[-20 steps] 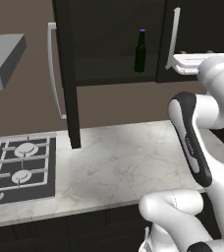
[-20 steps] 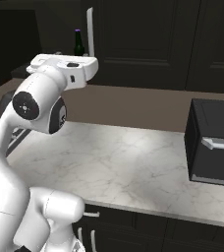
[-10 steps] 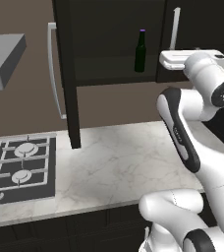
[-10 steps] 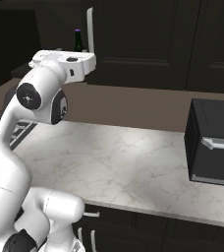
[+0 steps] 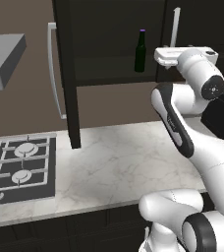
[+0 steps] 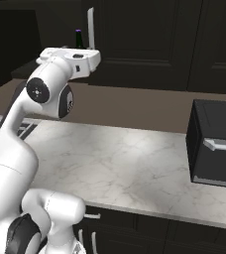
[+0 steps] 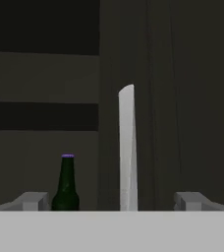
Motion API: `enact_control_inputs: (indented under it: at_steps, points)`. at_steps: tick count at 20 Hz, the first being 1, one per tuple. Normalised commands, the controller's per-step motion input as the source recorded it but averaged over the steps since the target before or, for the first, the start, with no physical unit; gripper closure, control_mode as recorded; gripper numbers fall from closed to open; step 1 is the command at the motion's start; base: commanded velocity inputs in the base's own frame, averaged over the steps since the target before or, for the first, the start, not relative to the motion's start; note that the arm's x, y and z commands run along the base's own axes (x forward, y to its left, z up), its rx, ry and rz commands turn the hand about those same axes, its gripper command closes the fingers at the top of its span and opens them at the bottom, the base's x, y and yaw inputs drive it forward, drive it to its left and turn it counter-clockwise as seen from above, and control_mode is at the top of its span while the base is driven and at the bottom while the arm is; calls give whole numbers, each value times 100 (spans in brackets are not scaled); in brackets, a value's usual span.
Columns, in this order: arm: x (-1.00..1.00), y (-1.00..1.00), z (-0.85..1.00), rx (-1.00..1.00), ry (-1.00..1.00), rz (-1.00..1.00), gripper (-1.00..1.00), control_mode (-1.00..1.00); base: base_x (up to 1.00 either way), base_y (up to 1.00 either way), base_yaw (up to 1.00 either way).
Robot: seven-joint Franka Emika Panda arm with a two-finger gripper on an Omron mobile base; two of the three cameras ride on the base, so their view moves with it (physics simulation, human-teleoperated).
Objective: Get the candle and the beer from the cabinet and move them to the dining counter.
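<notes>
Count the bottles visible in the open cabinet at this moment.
1. The beer stands upright on the shelf of the open cabinet, left of the right door's silver handle. More may sit hidden behind the doors.

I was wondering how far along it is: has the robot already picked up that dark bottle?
No, the beer stands upright on the shelf of the cabinet, apart from the end effector, whose jaws are spread wide and empty.
</notes>
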Motion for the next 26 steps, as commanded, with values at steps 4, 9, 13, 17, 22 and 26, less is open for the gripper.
enact_control_inputs:
  at_steps: [4,9,13,17,22,26]
  points:
    - [27,-7,0,0,0,0,-100,-100,0,0,0]
    - [19,-18,0,0,0,0,-100,-100,0,0,0]
    - [14,-13,0,0,0,0,-100,-100,0,0,0]
    - [23,0,0,0,0,0,-100,-100,0,0,0]
    - [27,0,0,0,0,0,-100,-100,0,0,0]
    - [25,0,0,0,0,0,-100,-100,0,0,0]
